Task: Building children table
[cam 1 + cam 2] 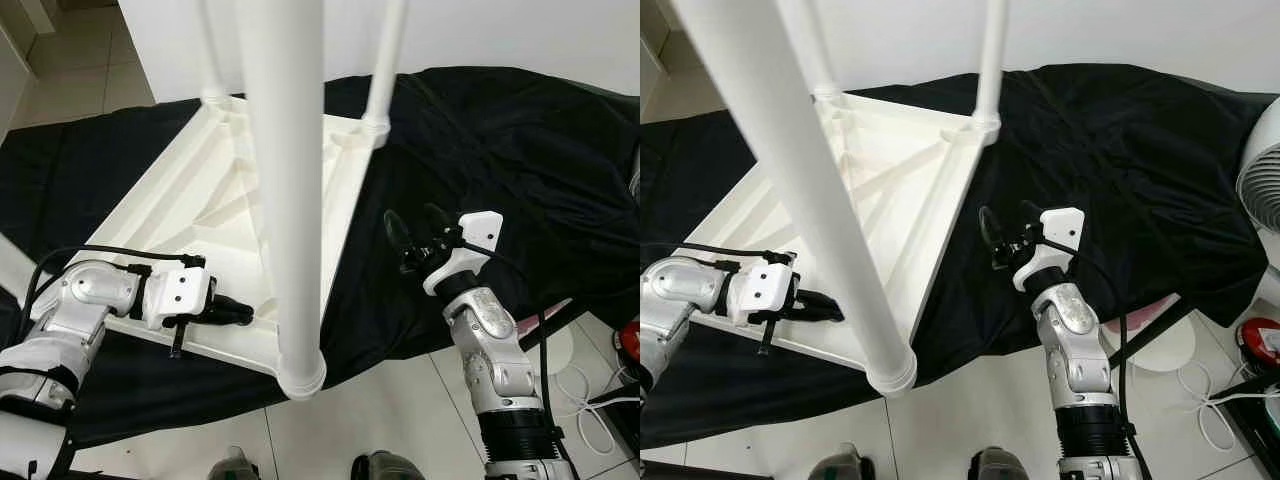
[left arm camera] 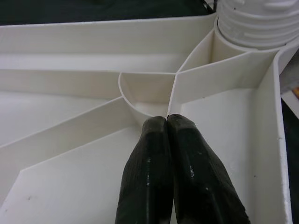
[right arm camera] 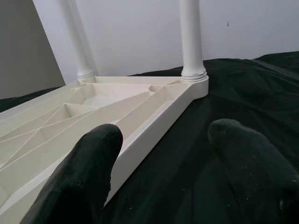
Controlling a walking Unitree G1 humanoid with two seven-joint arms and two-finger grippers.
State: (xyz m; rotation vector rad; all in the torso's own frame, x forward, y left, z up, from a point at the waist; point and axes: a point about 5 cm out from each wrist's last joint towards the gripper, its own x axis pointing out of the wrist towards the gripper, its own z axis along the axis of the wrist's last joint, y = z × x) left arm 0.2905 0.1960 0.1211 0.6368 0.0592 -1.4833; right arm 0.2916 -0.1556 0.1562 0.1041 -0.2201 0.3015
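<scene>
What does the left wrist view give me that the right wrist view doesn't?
Left wrist alone: the left end effector, fingers shut, tips against a thin rib inside the upturned white plastic tabletop, next to a ridged white leg base.

Right wrist alone: the right end effector, fingers open, hovering over the black cloth beside the tabletop's edge, with two upright white legs before a pale wall.

Both: the tabletop's ribbed underside.
</scene>
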